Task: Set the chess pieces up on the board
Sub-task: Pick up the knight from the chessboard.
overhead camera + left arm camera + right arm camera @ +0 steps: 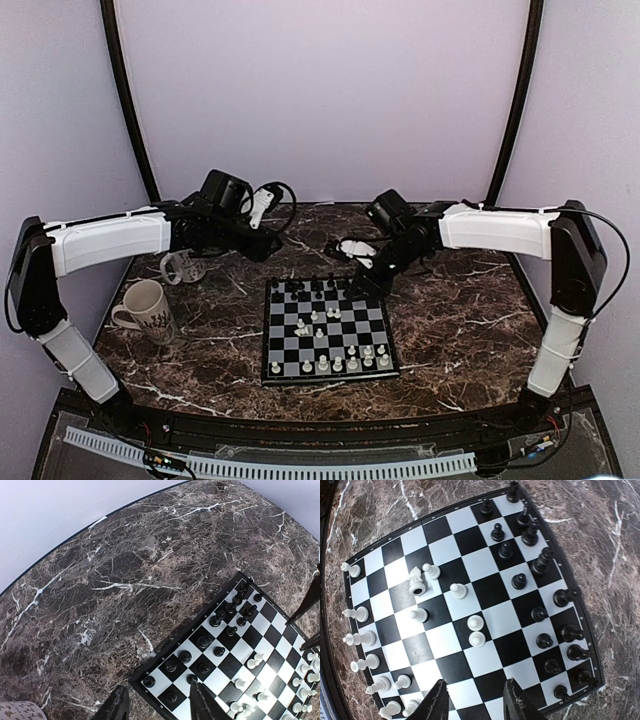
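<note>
The board [345,335] lies mid-table. Black chess pieces [312,291] fill its far rows. White chess pieces [352,361] stand along the near rows, and several more [318,320] are scattered mid-board. My left gripper [268,246] hovers behind the board's far left corner, open and empty. In the left wrist view the gripper [160,707] straddles the corner of the board [176,642] with its black pieces [204,641]. My right gripper [364,284] is over the far right corner, open and empty. In the right wrist view the gripper [477,702] is above the board [490,592], between the white pieces [476,639] and the black pieces [544,641].
A patterned cream mug [148,310] stands at the left and shows in part in the left wrist view [20,711]. A second patterned mug [183,268] sits behind it. The marble table [460,330] ends at a back wall.
</note>
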`<state>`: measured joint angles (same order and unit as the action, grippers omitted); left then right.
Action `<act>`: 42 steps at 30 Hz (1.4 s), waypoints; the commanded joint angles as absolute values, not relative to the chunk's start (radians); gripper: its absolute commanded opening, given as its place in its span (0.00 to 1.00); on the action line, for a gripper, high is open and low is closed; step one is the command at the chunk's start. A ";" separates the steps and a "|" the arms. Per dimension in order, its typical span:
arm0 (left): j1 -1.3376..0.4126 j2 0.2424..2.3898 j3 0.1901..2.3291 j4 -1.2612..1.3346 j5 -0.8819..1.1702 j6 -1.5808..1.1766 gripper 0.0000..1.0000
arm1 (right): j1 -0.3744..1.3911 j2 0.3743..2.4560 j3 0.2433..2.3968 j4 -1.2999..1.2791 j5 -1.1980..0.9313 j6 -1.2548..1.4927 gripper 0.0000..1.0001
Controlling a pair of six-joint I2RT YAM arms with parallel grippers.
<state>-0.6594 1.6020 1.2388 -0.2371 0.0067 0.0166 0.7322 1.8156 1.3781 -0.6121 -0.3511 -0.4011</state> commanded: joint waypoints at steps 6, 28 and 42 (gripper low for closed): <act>-0.577 1.487 1.186 -0.202 -0.011 -0.092 0.43 | 0.868 1.951 1.546 -0.694 -0.294 -0.448 0.35; -0.555 1.399 1.138 -0.167 -0.052 -0.060 0.44 | 1.000 2.173 1.753 -0.781 -0.257 -0.490 0.36; -0.555 1.415 1.137 -0.164 -0.019 -0.060 0.44 | 1.007 2.218 1.780 -0.785 -0.257 -0.482 0.36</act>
